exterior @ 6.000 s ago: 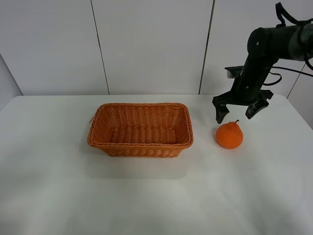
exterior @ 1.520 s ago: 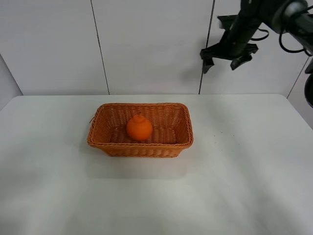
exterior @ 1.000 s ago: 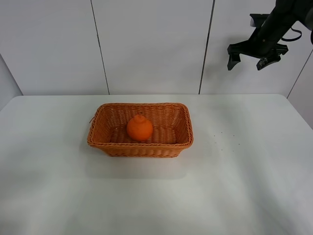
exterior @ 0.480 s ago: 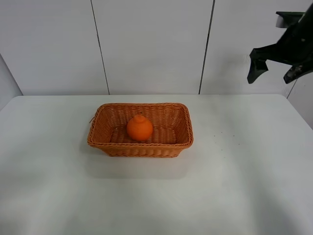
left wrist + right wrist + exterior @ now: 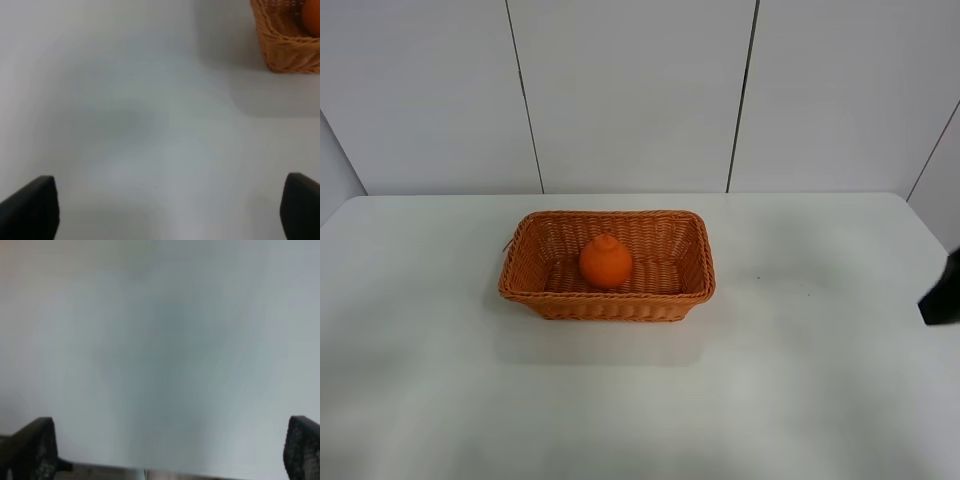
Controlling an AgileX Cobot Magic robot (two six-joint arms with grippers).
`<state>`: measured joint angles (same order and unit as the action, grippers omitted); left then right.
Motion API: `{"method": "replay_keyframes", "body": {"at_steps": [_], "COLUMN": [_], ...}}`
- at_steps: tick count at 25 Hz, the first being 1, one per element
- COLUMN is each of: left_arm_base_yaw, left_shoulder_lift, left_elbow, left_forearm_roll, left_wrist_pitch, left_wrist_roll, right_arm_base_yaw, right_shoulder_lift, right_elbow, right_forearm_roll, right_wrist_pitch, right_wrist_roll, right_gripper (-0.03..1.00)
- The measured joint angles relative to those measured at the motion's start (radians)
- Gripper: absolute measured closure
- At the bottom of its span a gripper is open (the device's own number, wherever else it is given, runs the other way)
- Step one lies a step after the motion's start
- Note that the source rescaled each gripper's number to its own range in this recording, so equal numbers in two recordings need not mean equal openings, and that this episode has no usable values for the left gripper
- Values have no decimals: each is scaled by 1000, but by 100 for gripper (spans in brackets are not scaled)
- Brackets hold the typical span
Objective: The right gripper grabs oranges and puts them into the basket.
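Observation:
The orange [image 5: 605,262] lies inside the wicker basket [image 5: 550,297] at the middle of the white table, neck up. It also shows in the left wrist view [image 5: 312,17], with a corner of the basket [image 5: 282,47]. Only a black piece of the right arm [image 5: 941,298] shows at the right edge of the exterior view, far from the basket. In the right wrist view the right gripper [image 5: 167,450] is open and empty over bare table, with its fingertips [image 5: 30,447] spread wide. The left gripper [image 5: 165,210] is open and empty over the table, away from the basket.
The white table [image 5: 640,400] stretches around the basket. A white panelled wall [image 5: 630,90] stands behind it. In the right wrist view a table edge [image 5: 145,471] shows near the fingers.
The orange, beside the basket six seconds ago, lies in the basket. Over the last second the right gripper swung from high at the back right down and out past the right edge.

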<state>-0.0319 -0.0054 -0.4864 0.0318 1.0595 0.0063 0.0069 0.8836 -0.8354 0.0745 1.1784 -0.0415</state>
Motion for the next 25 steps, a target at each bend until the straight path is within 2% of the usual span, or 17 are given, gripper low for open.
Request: {"method": "replay_keyframes", "body": {"at_steps": [5,9,18,25], "left_arm_base_yaw": [0,0,0,0], "left_shoulder_lift": [0,0,0,0], "left_elbow": [0,0,0,0], "left_forearm_roll": [0,0,0,0], "left_wrist_pitch": [0,0,0,0], "left_wrist_roll": [0,0,0,0], "right_arm_base_yaw": [0,0,0,0], "right_shoulder_lift": [-347,-582,-856,-887], "right_elbow": [230,330,339,339], "right_forearm_roll": [-1,-10,-11,-11], "right_wrist_pitch": [-99,-138,-144,-144], "right_wrist_roll": [0,0,0,0], "right_gripper": [-3,-3,-3,-3]}}
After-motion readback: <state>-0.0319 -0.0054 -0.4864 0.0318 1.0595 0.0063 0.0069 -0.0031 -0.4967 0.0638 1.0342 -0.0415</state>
